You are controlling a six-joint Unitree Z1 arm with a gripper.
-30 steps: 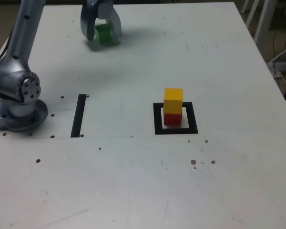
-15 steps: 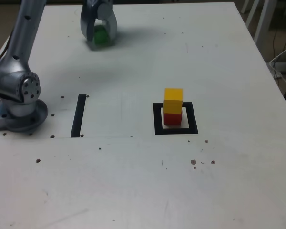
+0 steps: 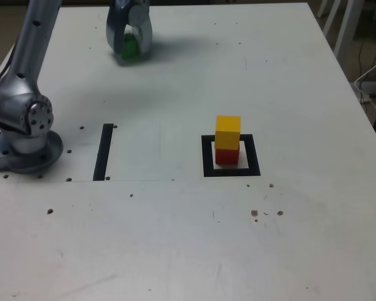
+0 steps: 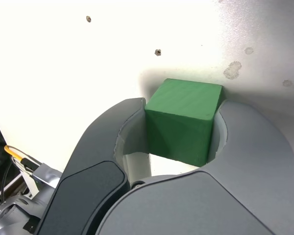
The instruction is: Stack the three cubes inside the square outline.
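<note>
Gripper closed on the green cube, 1 jaw against each of 2 sides.
In the exterior view, that cube was at 11 o'clock from the outline, where the yellow cube sat on the red; the tape strip lay at 9 o'clock.

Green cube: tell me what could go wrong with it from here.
The gripper has the green cube between its jaws at a slant, so it might twist or slip when lifted.

The yellow cube already sits on the red cube, so a low approach could knock that narrow stack over.

The red cube stands inside the square outline; a bump could push it onto the black tape.
</note>
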